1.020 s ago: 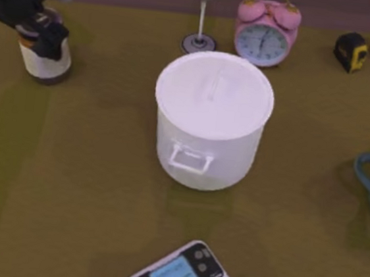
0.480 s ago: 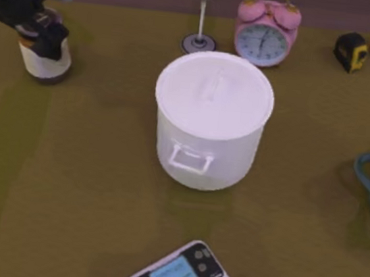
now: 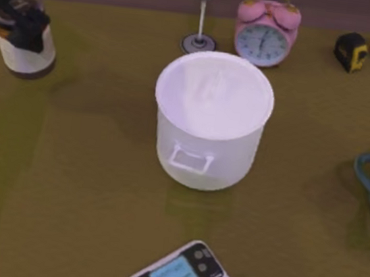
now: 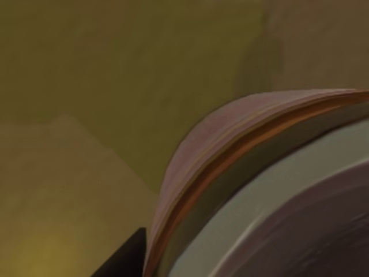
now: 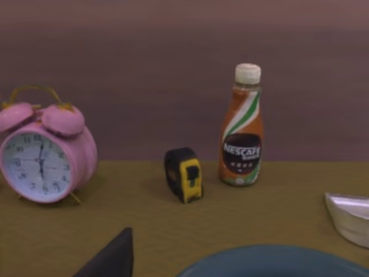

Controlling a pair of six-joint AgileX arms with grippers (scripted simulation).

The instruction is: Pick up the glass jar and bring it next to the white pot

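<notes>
Glass is what your left pincer is pinching: the glass jar, gripped around its upper body near the surface's far left corner, well apart from the white pot. You risk it slipping or swinging from that high hold, and clipping the pot's wall on arrival. Your right pincer is holding nothing.

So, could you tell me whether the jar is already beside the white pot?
No, the jar sits at the table's far left in the left hand, well apart from the pot.
</notes>
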